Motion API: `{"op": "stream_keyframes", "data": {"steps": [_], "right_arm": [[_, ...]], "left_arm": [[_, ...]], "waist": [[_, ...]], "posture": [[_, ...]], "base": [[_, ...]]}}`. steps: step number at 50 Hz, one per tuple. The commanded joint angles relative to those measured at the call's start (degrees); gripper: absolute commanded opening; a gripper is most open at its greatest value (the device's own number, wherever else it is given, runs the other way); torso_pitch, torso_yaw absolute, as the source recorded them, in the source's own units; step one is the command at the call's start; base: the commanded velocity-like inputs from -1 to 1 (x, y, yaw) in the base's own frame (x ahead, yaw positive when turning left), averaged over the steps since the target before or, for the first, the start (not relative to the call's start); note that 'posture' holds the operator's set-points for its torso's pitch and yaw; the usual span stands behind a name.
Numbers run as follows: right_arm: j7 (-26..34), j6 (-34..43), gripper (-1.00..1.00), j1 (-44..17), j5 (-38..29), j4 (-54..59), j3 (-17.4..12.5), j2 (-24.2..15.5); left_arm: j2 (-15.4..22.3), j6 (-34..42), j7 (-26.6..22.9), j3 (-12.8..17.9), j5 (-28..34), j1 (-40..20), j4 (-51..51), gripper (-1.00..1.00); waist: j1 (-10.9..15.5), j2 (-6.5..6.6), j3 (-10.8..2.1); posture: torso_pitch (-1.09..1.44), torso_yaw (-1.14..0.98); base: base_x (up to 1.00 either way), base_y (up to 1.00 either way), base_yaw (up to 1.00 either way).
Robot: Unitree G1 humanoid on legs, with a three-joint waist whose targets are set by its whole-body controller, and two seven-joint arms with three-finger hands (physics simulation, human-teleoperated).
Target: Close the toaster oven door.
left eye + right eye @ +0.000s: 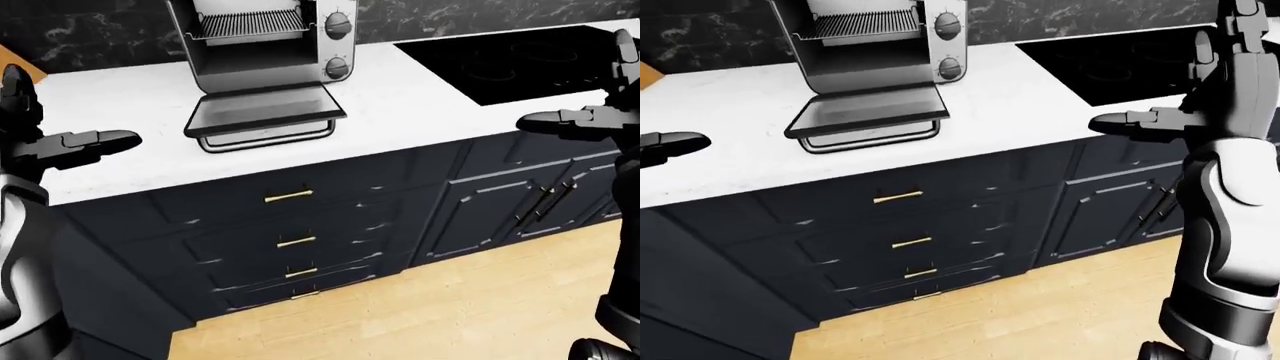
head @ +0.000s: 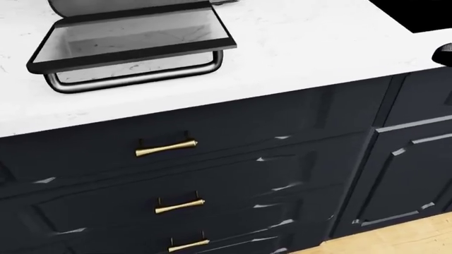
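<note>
Fingers first: the left hand (image 1: 75, 145) has its fingers stretched out flat with nothing between them, hovering over the left end of the white counter (image 1: 420, 105) in the left-eye view. Right hand (image 1: 1140, 121) is the same deal, fingers spread and straight, gripping nothing, hanging just above the counter edge next to the black cooktop (image 1: 520, 60). Both are well apart from the toaster oven (image 1: 265, 45), which sits at the top of the eye views against the dark marbled wall.

The toaster oven door (image 1: 265, 112) is flopped all the way down, lying roughly flat on the counter, with its bar handle (image 2: 134, 76) sticking out toward the counter edge. Wire rack (image 1: 250, 26) shows inside, two knobs on the right side. Below are dark drawers with brass pulls (image 2: 166, 148) and a wood floor (image 1: 450, 307).
</note>
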Motion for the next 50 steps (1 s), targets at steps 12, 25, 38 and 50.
{"op": "stream_keyframes", "data": {"steps": [12, 25, 38, 50], "right_arm": [[0.25, -1.92, 1.00, -1.35, -0.36, -1.52, -0.07, -0.72], [0.23, -1.11, 1.00, -1.96, 0.03, -2.10, -0.15, -0.87], [0.06, -1.13, 1.00, -1.76, 0.09, -2.32, -0.09, -0.69], [0.10, -1.41, 1.00, -1.54, 0.11, -2.25, -0.20, -0.70]], "left_arm": [[1.40, -1.48, 0.26, 1.08, 0.17, -1.35, -1.41, 1.00], [1.79, -1.26, 0.34, 1.25, -0.18, -1.56, -1.40, 1.00], [1.51, -1.34, 0.06, 0.94, 0.39, -1.46, -1.65, 1.00], [1.63, -1.21, 0.12, 1.03, 0.53, -1.58, -1.69, 1.00]], "waist": [[0.51, 0.81, -1.29], [0.80, -3.12, -1.57], [0.68, 1.81, -1.35], [0.54, -3.07, -1.38]], "posture": [[0.00, 0.00], [0.00, 0.00], [0.00, 0.00], [0.00, 0.00]], "base": [[0.07, 0.10, 0.00], [0.14, 0.00, 0.00], [0.14, 0.00, 0.00], [0.14, 0.00, 0.00]]}}
